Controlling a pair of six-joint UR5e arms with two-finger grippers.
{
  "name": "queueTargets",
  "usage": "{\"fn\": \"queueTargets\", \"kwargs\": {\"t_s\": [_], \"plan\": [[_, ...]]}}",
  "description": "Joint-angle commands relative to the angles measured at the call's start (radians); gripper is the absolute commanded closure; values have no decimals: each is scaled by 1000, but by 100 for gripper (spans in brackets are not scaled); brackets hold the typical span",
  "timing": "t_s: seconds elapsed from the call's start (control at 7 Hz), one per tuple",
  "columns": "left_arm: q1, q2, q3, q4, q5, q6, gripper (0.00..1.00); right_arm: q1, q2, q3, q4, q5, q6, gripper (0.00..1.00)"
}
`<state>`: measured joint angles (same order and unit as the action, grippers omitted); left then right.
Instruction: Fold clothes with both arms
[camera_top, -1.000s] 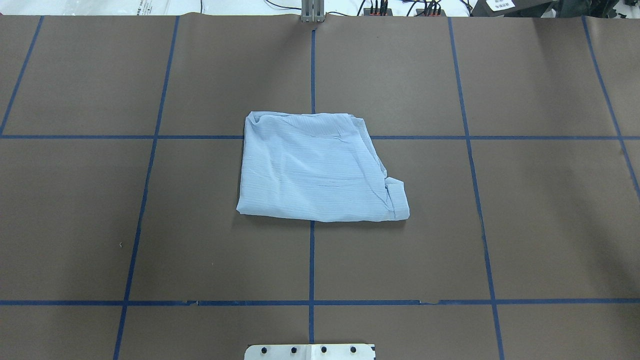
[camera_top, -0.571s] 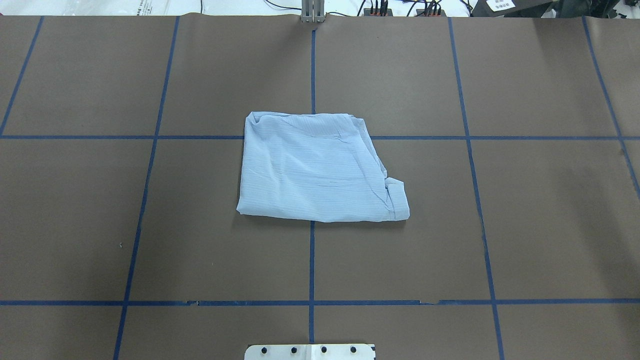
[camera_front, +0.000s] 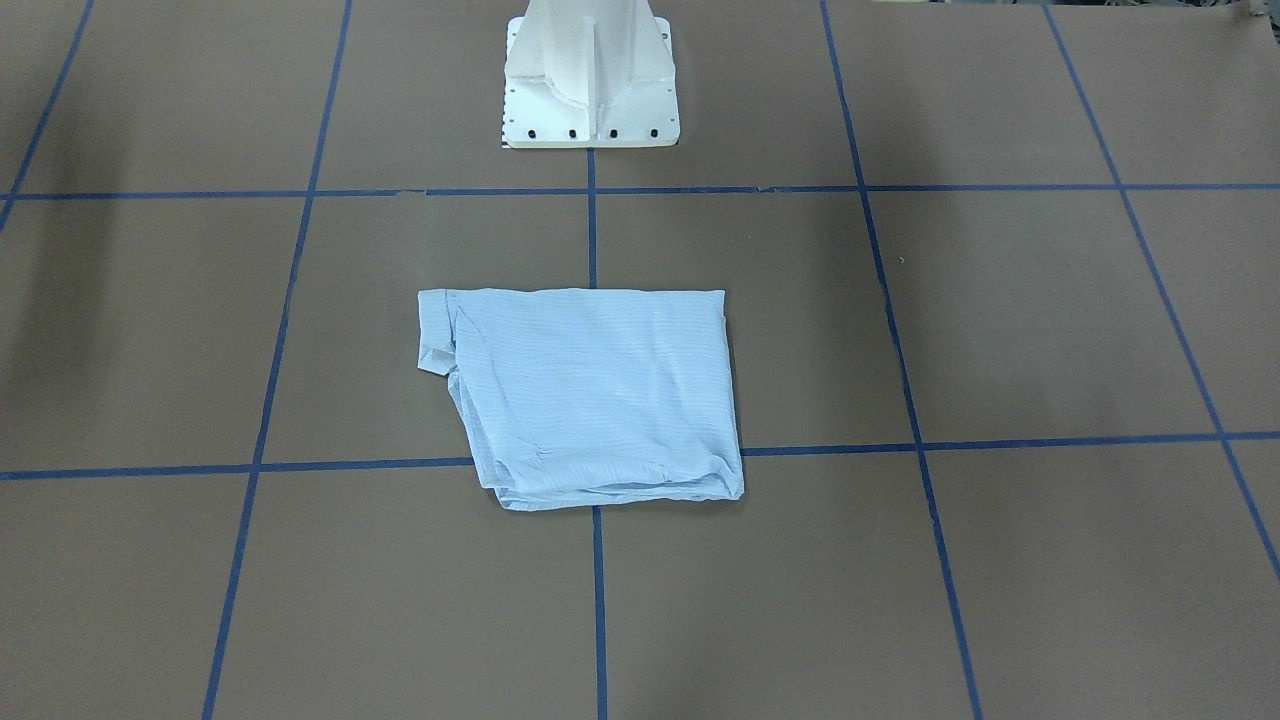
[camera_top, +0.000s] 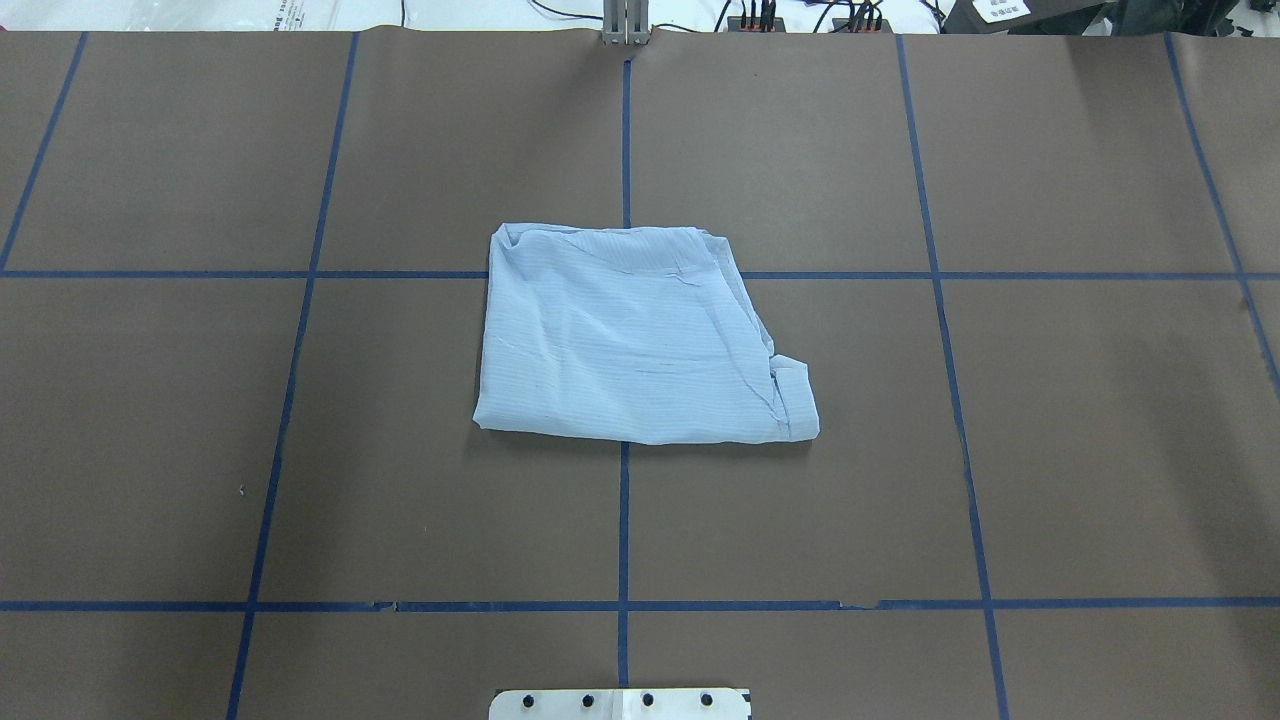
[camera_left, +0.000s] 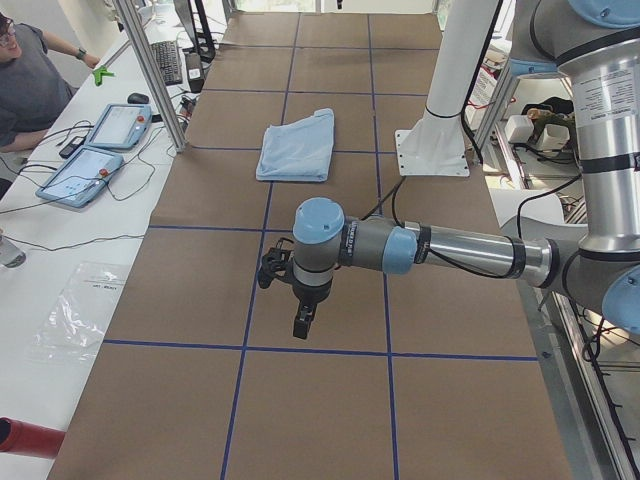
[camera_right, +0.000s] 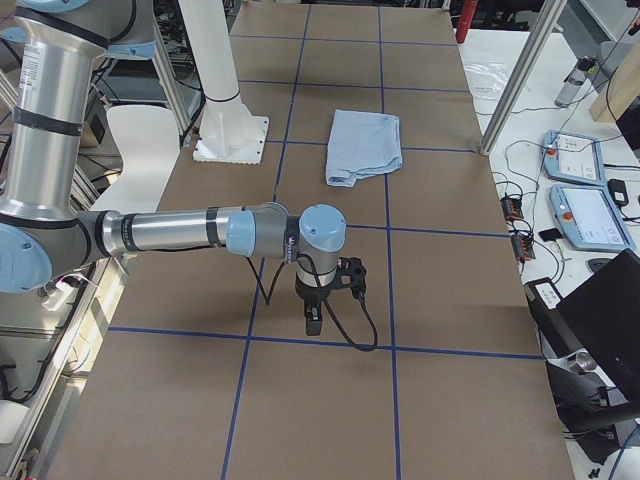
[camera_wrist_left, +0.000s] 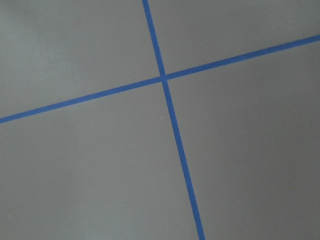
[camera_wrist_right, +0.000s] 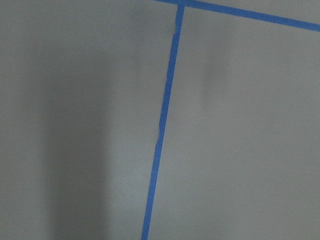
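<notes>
Folded light-blue shirt (camera_top: 640, 340) on the brown table covering (camera_top: 1100, 450), with both arms drawn aside. The shirt lies flat as a compact, roughly four-sided packet at the middle of the table, straddling the crossing of the centre blue tape line (camera_top: 623, 520) and a cross line. It is in front of the white pedestal base (camera_front: 590, 80) and apart from it. Fine stripes run across the top layer. A small folded tab of cloth, possibly a cuff (camera_top: 792, 385), juts out at the corner nearest the robot on its right side. Along the edge far from the robot, several stacked layers show as soft ridges.

In the exterior left view, the left arm (camera_left: 460, 250) reaches out level over the robot's left end of the table. The left gripper (camera_left: 302, 330) points down over the covering, close to a tape line and well apart from the shirt. In the exterior right view, the right arm (camera_right: 170, 232) mirrors this pose at the opposite end, the right gripper (camera_right: 313, 325) also pointing down and well away from the shirt. Neither gripper appears in the overhead or front-facing view, and whether their jaws are parted or closed cannot be told. Both wrist cameras show only brown covering and blue tape. An operator (camera_left: 25, 80) sits at a side bench beside two teach pendants (camera_left: 95, 150).
</notes>
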<state>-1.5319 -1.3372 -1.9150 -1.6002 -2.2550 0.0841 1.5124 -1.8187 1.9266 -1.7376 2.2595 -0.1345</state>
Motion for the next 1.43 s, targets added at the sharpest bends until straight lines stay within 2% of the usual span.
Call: {"fn": "queueTargets", "kwargs": {"t_s": [0.0,1.29], "plan": [[-1,-2,39,0,-81,-4,0,-1,1,0,1,8,3,0],[-2,27,24,-4,-61,-1,0,-1,6,8,24,12,33,0]]}}
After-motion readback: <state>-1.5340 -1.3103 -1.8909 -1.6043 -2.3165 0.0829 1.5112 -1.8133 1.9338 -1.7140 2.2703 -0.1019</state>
